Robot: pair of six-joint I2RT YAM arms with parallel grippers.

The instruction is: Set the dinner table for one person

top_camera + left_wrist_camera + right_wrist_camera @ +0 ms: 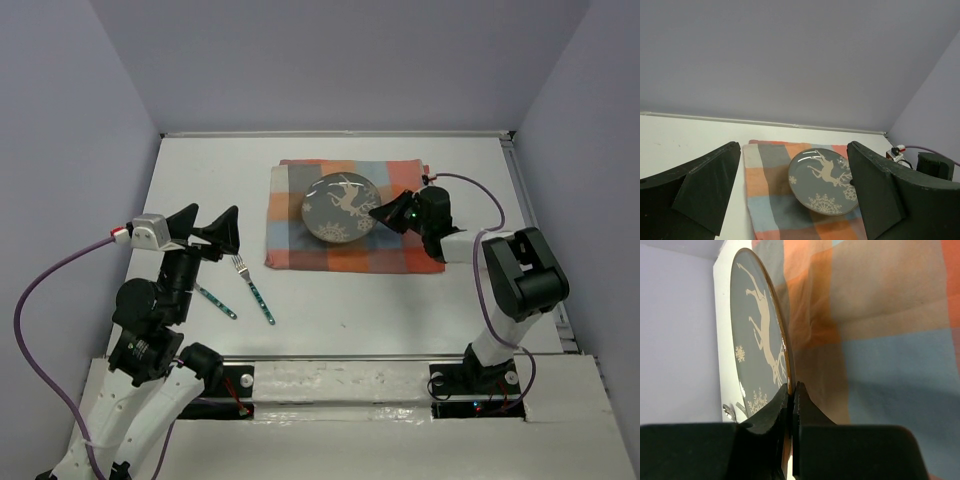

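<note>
1. The large, flat, smooth white rectangular dinner table [200,170] fills the floor of the grey-walled enclosure, running from the left wall to the right one, with both arm bases at its near edge
2. The left gripper [207,230], two black wedge-shaped matte fingers, hangs over the table's left part with its jaws spread wide and nothing between them
3. Just below it a slim teal-handled utensil [216,303] lies flat on the bare table, its head hidden under the arm
4. Beside that lies a thin metal fork with a speckled teal handle [255,292], tines pointing away from the arms
5. The soft orange-and-blue checkered rectangular cloth [400,255] is spread on the table's far middle, slightly creased
6. A round, glossy grey plate with a white deer and snowflakes [335,210] sits over the cloth's centre
7. The right gripper [791,395] has its black fingers clenched on the plate's thin right rim
</note>
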